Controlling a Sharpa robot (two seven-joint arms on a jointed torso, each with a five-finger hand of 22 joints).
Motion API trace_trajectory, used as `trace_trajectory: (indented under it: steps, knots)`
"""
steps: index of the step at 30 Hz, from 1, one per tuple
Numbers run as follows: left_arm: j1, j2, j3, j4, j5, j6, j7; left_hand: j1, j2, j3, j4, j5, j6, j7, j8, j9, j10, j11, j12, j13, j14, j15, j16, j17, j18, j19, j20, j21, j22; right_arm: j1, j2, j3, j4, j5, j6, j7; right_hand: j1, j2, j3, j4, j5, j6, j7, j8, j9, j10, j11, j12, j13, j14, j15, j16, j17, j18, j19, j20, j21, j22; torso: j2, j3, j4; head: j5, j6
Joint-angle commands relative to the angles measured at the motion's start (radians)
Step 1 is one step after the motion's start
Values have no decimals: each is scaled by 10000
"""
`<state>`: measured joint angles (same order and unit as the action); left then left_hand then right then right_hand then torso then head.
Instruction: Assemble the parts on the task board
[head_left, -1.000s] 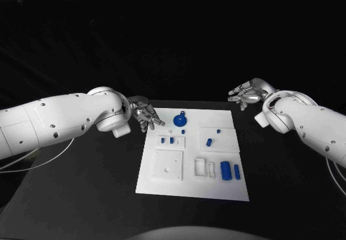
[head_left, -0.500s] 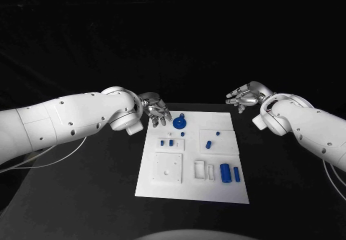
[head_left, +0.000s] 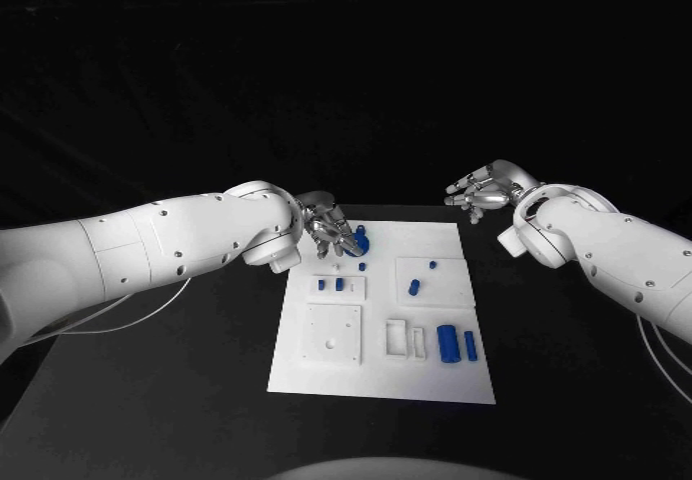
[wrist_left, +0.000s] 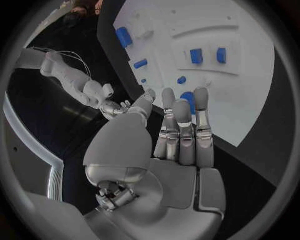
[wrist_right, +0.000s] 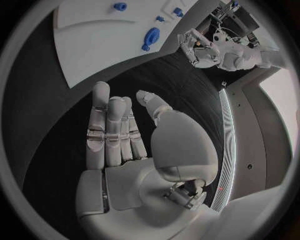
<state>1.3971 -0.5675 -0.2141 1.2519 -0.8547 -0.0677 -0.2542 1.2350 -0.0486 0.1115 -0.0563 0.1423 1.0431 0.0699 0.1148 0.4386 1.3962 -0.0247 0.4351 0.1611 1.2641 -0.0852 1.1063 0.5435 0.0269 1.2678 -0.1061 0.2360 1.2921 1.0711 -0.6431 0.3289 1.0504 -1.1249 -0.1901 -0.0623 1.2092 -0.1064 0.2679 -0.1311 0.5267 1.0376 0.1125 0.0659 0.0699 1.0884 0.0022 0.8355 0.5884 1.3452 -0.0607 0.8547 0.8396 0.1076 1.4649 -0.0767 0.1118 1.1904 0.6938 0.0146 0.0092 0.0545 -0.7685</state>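
Fingers of my left hand (head_left: 329, 228) are stretched out nearly straight and close together, holding nothing. From the head view they hang over the far left corner of the task board (head_left: 387, 375), their tips right at the round blue part (head_left: 359, 241) there; I cannot tell whether they touch it. In the left wrist view the same round blue part (wrist_left: 187, 100) peeks out just past the fingertips (wrist_left: 200, 96), half covered by them.

My right hand (head_left: 483, 190) sits off the board, beyond its far right corner over the black table (head_left: 173, 400). Its fingers are loosely spread and slightly curled, and it has hold of nothing. The right wrist view shows that open palm (wrist_right: 134, 150) with the board's edge well beyond it.

On the board I see two small blue parts (head_left: 332, 284) standing side by side in a raised white block on the left, a tiny blue piece (head_left: 361, 265) just beyond them, and a slanted blue part (head_left: 414, 287) with a small one (head_left: 431, 265) beside it on the right. Nearer to me, two long blue parts (head_left: 459, 344) lie parallel by the right edge, next to two empty white slots (head_left: 407, 337). A square white plate (head_left: 333, 334) lies on the near left.
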Motion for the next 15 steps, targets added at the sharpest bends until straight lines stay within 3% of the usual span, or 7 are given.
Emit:
trace_trajectory:
  steps: [1, 3, 4, 9, 12, 15]
  knots:
    - [-120, 110, -78, -103, -1030, -748, 813, 624, 162, -240, -132, 46, 13, 152, -209, -973, -413, 123, -512, -298, -385, 190, -456, -220, -91, -319, 166, -360, -163, -4, 6, 2, 29, 3, 96, 135, -63, 10, -11, 55, 58, -38, 14, -32, -8, -37, 3, 14, -10, -61, -19, -17, -14, -51, 300, -47, -65, -15, 2, 1, 4, -57, 4]
    - [-234, 156, -129, -146, -1456, -1180, 1141, 1143, 189, -66, -429, 238, 37, 311, -379, -1488, -960, 354, -1359, -772, -798, 409, -1254, -621, -67, -672, 338, -824, -496, -4, 2, 2, 37, 7, 77, 147, -63, 10, -11, 55, 58, -38, 14, -32, -8, -37, 3, 14, -10, -61, -19, -17, -14, -51, 300, -47, -65, -15, -3, 7, 16, -92, -3]
    - [-291, 176, -148, -164, -1661, -1381, 1297, 1261, 172, 16, -527, 276, 226, 278, -488, -1933, -837, 388, -1982, -1029, -597, 442, -1583, -828, 55, -573, 434, -1009, -700, -4, 0, 2, 42, 10, 65, 155, -63, 10, -11, 55, 58, -38, 14, -32, -8, -37, 3, 14, -10, -61, -19, -17, -14, -51, 300, -47, -65, -15, 1, 7, 13, -103, 1]
    - [-526, 272, -218, -238, -2494, -2091, 2030, 1622, 114, 300, -917, 326, 336, 405, -512, -2723, -1447, 854, -3547, -1008, -915, 732, -2518, -1232, 207, -855, 650, -1453, -898, -4, 1, 2, 52, 51, -70, 237, -57, -3, 11, 55, 54, -33, 12, -32, -8, -45, 4, 11, -11, -73, -18, -27, -20, -54, 290, -47, -69, -24, -7, -9, 16, -133, 14]
    - [-626, 336, -236, -272, -3018, -2274, 2371, 1635, 39, 413, -1049, 312, 345, 383, -523, -2955, -1870, 1027, -3743, -1018, -1010, 840, -2943, -1416, 305, -1001, 770, -1576, -873, -4, 7, 2, 54, 123, -257, 342, -48, -21, 33, 56, 51, -61, 27, -33, -9, -119, 27, -79, -64, -175, 8, -164, -100, -66, 188, -23, -165, -98, -6, -8, 18, -140, 18]
    - [-711, 379, -245, -290, -3443, -2443, 2670, 1600, -18, 508, -1143, 281, 336, 364, -521, -3181, -2162, 1113, -3743, -1018, -922, 897, -3361, -1599, 401, -1047, 870, -1651, -851, -4, 13, 2, 50, 209, -556, 462, -29, -55, 105, 44, 48, -94, 48, -34, -8, -166, 93, -691, -462, -360, 90, -966, -568, -87, -172, 75, -475, -587, -10, -1, 21, -147, 15]
